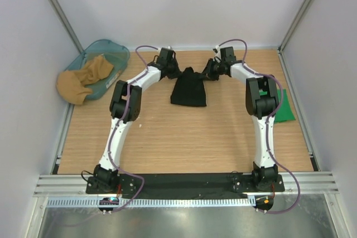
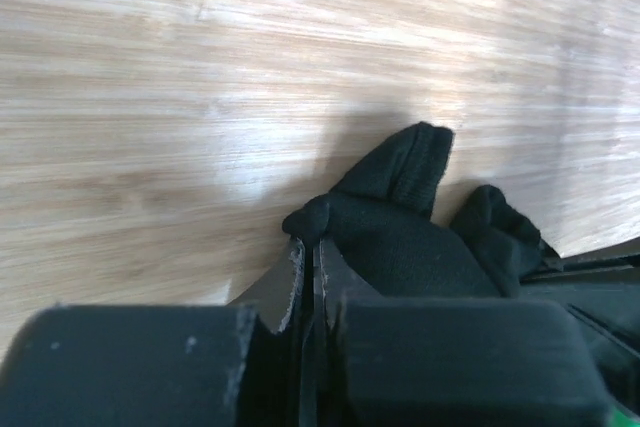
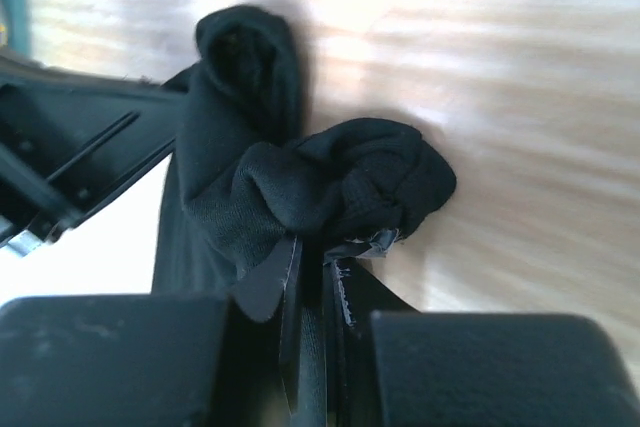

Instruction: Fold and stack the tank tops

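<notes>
Clamped tight, my left claw (image 2: 308,252) pinches one top corner of the black tank top (image 1: 188,90) and my right claw (image 3: 318,252) pinches the other, far across the table (image 1: 184,137). The green tank top (image 1: 286,110) lies by my right arm. The teal basket (image 1: 109,43) holds a tan garment (image 1: 83,82) that spills over its rim.

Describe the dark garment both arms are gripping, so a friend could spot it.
Look at the far side of the wooden table, between the two arms. The black tank top lies there, its far end pinched by the left gripper and the right gripper. It is the only black garment: the green tank top lies at the right edge, the tan cloth draped over the teal basket.
</notes>
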`<state>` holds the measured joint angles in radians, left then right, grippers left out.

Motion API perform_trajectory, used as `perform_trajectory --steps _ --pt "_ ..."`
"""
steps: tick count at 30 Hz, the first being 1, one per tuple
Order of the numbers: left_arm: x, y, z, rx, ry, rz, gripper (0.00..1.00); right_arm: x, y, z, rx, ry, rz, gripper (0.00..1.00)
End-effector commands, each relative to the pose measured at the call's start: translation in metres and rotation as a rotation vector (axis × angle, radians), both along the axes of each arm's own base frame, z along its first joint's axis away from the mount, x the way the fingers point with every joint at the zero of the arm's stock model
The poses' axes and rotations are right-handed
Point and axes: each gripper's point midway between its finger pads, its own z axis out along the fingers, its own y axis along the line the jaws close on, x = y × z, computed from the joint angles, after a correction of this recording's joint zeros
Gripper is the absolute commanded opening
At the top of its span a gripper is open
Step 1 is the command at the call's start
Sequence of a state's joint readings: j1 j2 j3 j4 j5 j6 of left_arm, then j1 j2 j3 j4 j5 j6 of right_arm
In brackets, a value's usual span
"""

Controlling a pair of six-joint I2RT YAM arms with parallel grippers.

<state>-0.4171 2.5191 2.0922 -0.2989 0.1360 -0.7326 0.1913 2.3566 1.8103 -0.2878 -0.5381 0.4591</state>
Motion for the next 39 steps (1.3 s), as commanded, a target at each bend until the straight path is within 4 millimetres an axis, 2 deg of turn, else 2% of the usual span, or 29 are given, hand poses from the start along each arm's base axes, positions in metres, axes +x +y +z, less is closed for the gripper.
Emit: perform_trajectory --steps 1,2,3,5,8,13,14,15,17,18,19,21,25,26,27,31,32,34,35,36,39 --pt "-0.004 -0.001 0.041 -0.045 -0.078 -0.015 0.0 -0.013 0.009 0.045 0.118 -0.009 0.044 0.01" --pt "-0.006 0.003 0.065 -0.047 -0.115 -0.002 0.0 -0.016 0.007 0.054 0.136 -0.009 0.04 0.01" --pt "-0.014 0.009 0.057 -0.033 -0.099 0.007 0.0 -0.023 0.008 0.052 0.175 0.012 0.041 0.01" --pt "-0.022 0.014 0.067 -0.033 -0.103 0.017 0.0 -0.026 0.001 0.053 0.214 0.032 0.006 0.01" --pt "-0.046 0.017 0.074 -0.047 -0.076 0.017 0.0 -0.041 -0.005 0.05 0.261 0.067 -0.016 0.01" --pt "-0.085 0.015 0.066 -0.01 -0.043 0.009 0.05 -0.073 -0.018 0.037 0.171 0.094 -0.031 0.17" --pt "-0.092 0.012 0.064 -0.012 -0.037 0.002 0.09 -0.076 -0.021 0.035 0.154 0.099 -0.035 0.25" --pt "-0.098 0.012 0.059 -0.006 -0.023 0.003 0.19 -0.083 -0.029 0.025 0.105 0.125 -0.066 0.48" --pt "-0.103 0.01 0.063 -0.002 -0.032 0.0 0.35 -0.088 -0.037 0.029 0.056 0.091 -0.076 0.61" --pt "-0.104 0.013 0.062 0.014 -0.038 0.003 0.51 -0.093 -0.042 0.023 0.025 0.101 -0.097 0.7" --pt "-0.105 0.013 0.065 0.018 -0.046 0.0 0.56 -0.094 -0.045 0.03 0.014 0.083 -0.104 0.71" --pt "-0.106 0.014 0.067 0.027 -0.053 -0.005 0.59 -0.101 -0.05 0.026 -0.018 0.087 -0.105 0.71" --pt "-0.108 0.018 0.074 0.049 -0.069 -0.018 0.58 -0.097 -0.06 0.024 -0.084 0.06 -0.136 0.68" --pt "-0.109 0.018 0.076 0.051 -0.073 -0.021 0.58 -0.095 -0.059 0.017 -0.094 0.069 -0.133 0.65" --pt "-0.107 0.018 0.077 0.053 -0.08 -0.021 0.57 -0.088 -0.058 0.022 -0.11 0.055 -0.123 0.64" --pt "-0.097 0.017 0.073 0.089 -0.083 -0.026 0.54 -0.081 -0.045 0.023 -0.202 0.022 -0.086 0.64" --pt "-0.093 0.018 0.072 0.105 -0.088 -0.028 0.54 -0.077 -0.048 0.022 -0.237 0.01 -0.101 0.65" --pt "-0.085 0.013 0.061 0.123 -0.069 -0.038 0.53 -0.075 -0.041 0.027 -0.255 -0.012 -0.082 0.65" --pt "-0.078 0.01 0.066 0.125 -0.082 -0.042 0.52 -0.072 -0.041 0.029 -0.272 -0.017 -0.087 0.65" --pt "-0.075 0.015 0.051 0.162 -0.061 -0.025 0.52 -0.071 -0.039 0.026 -0.29 -0.016 -0.083 0.65" --pt "-0.066 0.015 0.044 0.188 -0.059 -0.018 0.45 -0.07 -0.036 0.021 -0.364 -0.017 -0.069 0.63"
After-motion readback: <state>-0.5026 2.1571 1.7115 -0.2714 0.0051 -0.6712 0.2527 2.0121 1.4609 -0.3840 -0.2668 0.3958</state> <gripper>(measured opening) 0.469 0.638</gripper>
